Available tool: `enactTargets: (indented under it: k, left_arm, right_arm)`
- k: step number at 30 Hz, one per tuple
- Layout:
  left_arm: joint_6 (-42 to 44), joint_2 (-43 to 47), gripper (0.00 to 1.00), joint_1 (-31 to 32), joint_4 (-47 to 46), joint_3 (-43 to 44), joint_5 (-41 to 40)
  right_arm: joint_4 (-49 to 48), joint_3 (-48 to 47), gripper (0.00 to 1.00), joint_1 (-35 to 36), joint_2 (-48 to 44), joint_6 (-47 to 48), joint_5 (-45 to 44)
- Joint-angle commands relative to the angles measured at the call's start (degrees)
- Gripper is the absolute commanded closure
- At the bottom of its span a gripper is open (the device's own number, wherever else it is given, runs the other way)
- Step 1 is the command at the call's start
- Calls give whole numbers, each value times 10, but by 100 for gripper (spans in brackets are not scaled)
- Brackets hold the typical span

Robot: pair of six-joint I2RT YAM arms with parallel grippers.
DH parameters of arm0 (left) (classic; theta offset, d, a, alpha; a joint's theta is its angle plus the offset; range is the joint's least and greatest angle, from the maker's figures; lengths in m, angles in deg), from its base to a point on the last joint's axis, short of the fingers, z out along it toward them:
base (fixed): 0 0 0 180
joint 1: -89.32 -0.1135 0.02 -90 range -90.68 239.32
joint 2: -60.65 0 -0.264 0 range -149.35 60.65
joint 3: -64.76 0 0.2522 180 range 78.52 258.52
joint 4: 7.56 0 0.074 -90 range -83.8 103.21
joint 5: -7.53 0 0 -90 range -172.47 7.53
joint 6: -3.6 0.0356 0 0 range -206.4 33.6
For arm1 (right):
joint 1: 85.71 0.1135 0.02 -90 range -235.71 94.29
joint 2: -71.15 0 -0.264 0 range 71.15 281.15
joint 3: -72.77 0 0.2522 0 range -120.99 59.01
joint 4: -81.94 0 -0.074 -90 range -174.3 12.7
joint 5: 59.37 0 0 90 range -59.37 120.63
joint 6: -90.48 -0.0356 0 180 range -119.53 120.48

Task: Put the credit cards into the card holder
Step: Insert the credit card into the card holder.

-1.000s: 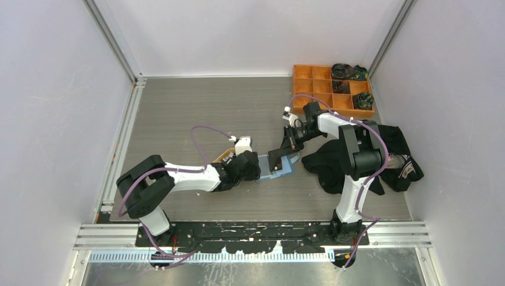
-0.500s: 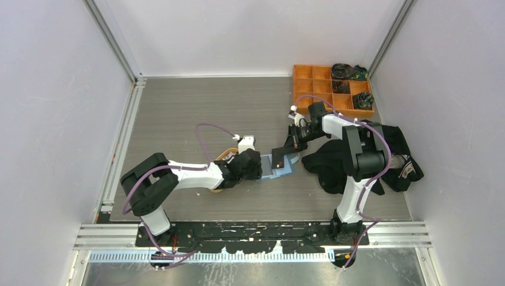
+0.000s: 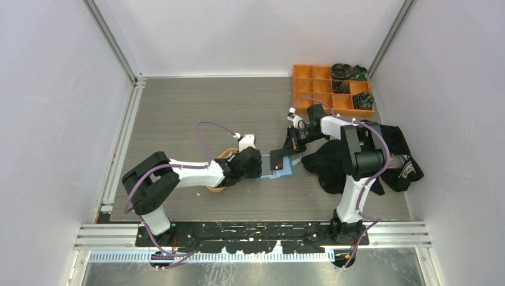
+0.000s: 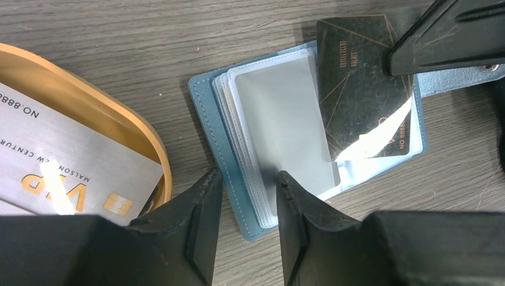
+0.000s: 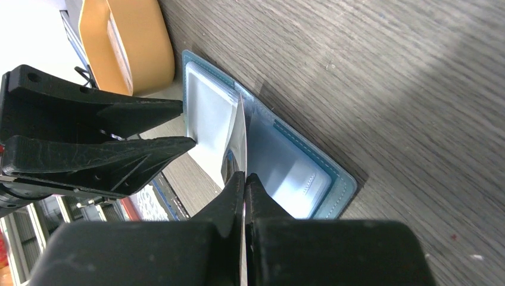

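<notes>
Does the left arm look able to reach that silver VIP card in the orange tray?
Probably yes: the silver VIP card lies exposed in the orange tray beside the open left gripper; the right gripper, pinching a black card, is clear of it.

1 card holder. At least 3 cards: 1 black card over it, at least 2 silver cards beside it in 1 orange tray. 1 compartment box well apart.
</notes>
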Motion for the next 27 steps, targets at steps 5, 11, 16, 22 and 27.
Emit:
enactTargets:
  k: [5,11,16,22,27]
  left_arm:
    - [11,-12,63,-4,21,14,5]
    - [10,-13,63,-7,24,15,8]
    - [12,-16,63,-8,26,19,10]
    - [12,-22,63,-8,29,25,15]
    - [12,-21,63,-8,32,27,14]
  right_arm:
    - [-14,8,99,8,7,5,10]
    - [-6,15,99,8,15,-12,13]
    - [0,13,99,8,17,-37,6]
    - [1,12,99,7,16,-68,-6]
    - [7,18,99,6,9,-74,-14]
